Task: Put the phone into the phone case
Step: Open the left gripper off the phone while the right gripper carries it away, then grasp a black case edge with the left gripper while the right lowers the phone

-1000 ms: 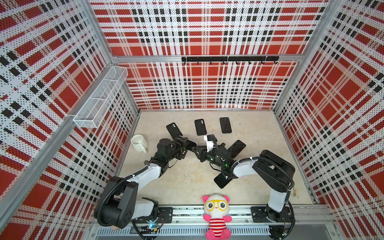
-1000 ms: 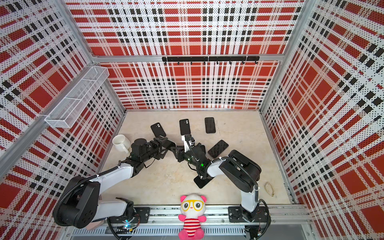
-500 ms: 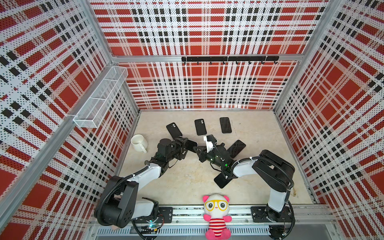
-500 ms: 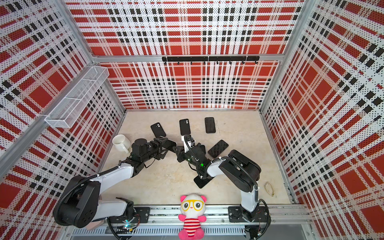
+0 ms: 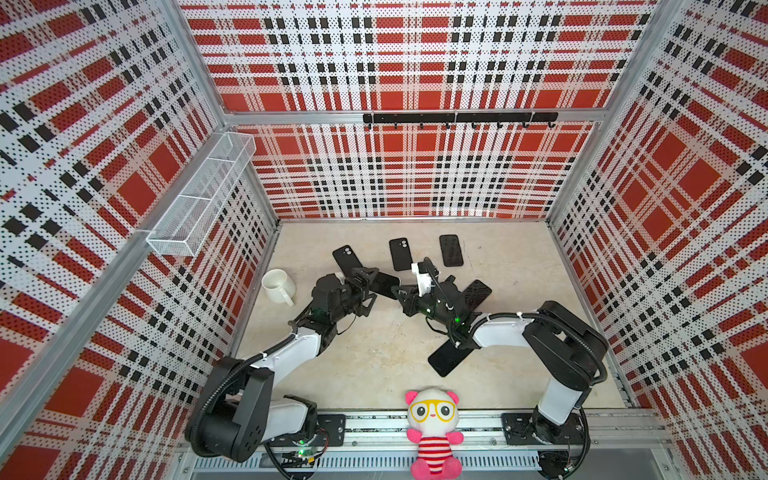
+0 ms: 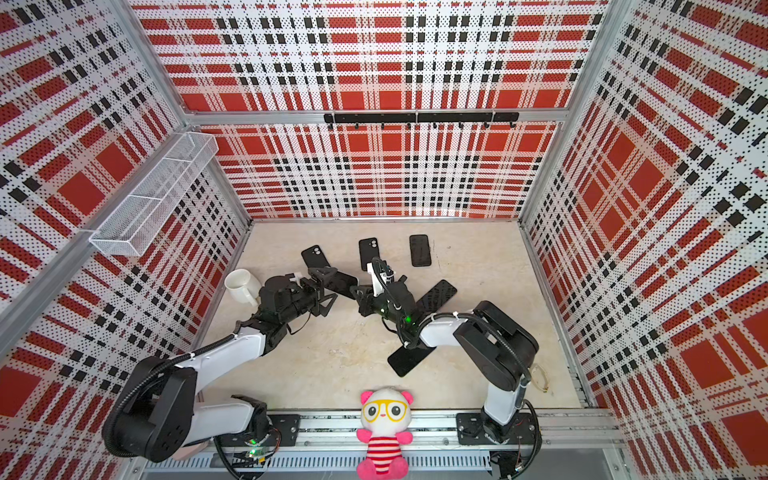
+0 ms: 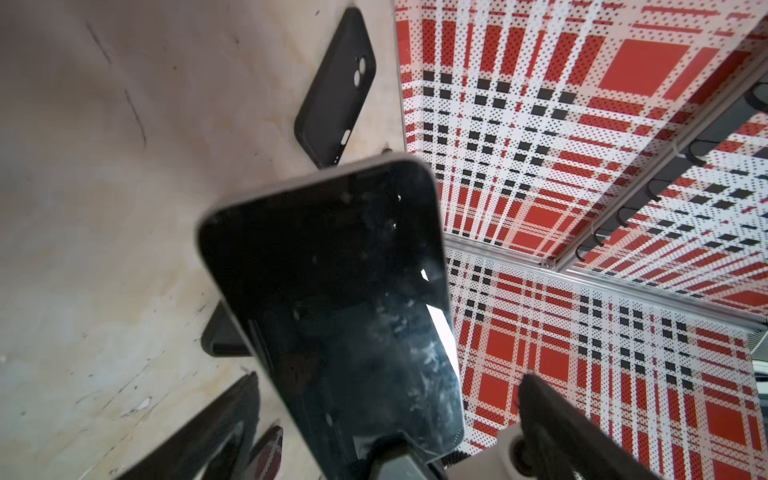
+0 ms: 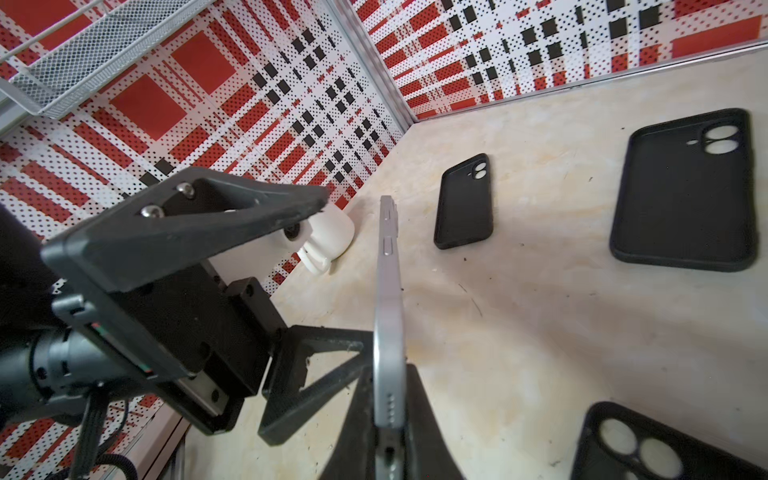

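Observation:
A phone [image 8: 388,291] with a black screen [image 7: 332,311] and silver rim is held on edge above the floor, near the middle in both top views [image 5: 384,284] [image 6: 343,282]. My right gripper [image 8: 388,374] [image 5: 400,293] is shut on its end. My left gripper [image 7: 388,378] [image 5: 368,289] is open; its fingers [image 8: 249,208] stand on either side of the phone, apart from it. Two empty black phone cases [image 8: 463,202] [image 8: 685,187] lie on the floor behind, also seen in a top view [image 5: 346,258] [image 5: 400,254].
A white mug [image 5: 276,284] stands by the left wall. More dark phones or cases lie at the back [image 5: 451,250], under my right arm [image 5: 478,293] and nearer the front [image 5: 451,357]. A plush toy [image 5: 432,428] sits on the front rail. A wire basket [image 5: 199,199] hangs on the left wall.
My left gripper's jaws have spread wide and come off the phone. My right gripper has shut on the phone's end. Both arms stay about where they were.

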Motion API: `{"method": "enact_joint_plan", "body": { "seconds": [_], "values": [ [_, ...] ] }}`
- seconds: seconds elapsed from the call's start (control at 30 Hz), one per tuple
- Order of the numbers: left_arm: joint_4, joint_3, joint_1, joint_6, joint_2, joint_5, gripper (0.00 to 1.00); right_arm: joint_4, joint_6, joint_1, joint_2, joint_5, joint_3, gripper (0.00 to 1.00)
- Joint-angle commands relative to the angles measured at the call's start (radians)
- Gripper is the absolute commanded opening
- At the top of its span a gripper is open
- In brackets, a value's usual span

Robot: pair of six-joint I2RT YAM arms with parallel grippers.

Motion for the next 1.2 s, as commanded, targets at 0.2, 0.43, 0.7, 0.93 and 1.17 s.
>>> {"method": "enact_joint_plan", "body": {
  "seconds": [0.2, 0.43, 0.7, 0.93, 1.17],
  "values": [
    [-0.452, 0.272, 0.022, 0.541, -0.006, -0.206, 0.98, -0.495, -0.169, -0.203, -0.243, -0.111, 0.093, 0.00],
    [-0.630, 0.494, -0.029, 0.817, 0.117, -0.287, 0.99, -0.827, -0.261, -0.425, -0.281, -0.347, 0.174, 0.00],
    [-0.775, 0.713, -0.103, 1.039, 0.351, -0.264, 0.93, -1.179, -0.345, -0.613, -0.167, -0.548, 0.362, 0.00],
    [-0.830, 0.813, -0.105, 1.130, 0.521, -0.069, 0.80, -1.271, -0.326, -0.643, -0.064, -0.725, 0.408, 0.00],
    [-0.839, 0.804, -0.131, 1.191, 0.586, 0.018, 0.77, -1.278, -0.274, -0.624, 0.018, -0.764, 0.423, 0.00]
  ]
}}
